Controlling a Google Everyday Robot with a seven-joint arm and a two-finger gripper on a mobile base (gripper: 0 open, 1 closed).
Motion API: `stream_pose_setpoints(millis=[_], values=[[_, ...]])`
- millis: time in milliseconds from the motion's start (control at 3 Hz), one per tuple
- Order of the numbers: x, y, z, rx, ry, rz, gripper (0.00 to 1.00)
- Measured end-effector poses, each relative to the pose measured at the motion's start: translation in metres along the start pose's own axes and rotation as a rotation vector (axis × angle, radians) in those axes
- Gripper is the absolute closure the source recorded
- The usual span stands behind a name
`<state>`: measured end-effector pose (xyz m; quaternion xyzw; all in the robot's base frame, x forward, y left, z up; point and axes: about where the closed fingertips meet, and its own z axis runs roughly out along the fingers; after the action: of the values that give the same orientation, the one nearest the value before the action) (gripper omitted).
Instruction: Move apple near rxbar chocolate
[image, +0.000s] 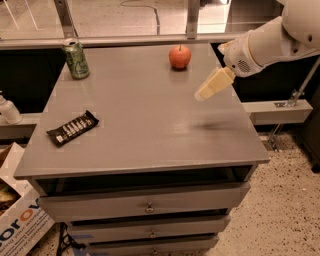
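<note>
Camera view: the tool (203, 93) hangs above the right side of the bench (150, 130), and whether it is spread or pressed together I cannot tell. The apple (179, 56) sits upright at the far edge, left of the tool. The rxbar chocolate (72, 128) lies flat near-left, well apart from it. A green can (76, 60) stands far-left.
</note>
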<state>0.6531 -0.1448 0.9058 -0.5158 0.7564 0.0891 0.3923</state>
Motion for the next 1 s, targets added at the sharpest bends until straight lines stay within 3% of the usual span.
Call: stream_pose_setpoints(millis=[667, 1000], values=[[-0.011, -0.059, 0.069, 0.005, -0.206, 0.141, 0.00], [-0.009, -0.083, 0.103, 0.005, -0.261, 0.201, 0.00]])
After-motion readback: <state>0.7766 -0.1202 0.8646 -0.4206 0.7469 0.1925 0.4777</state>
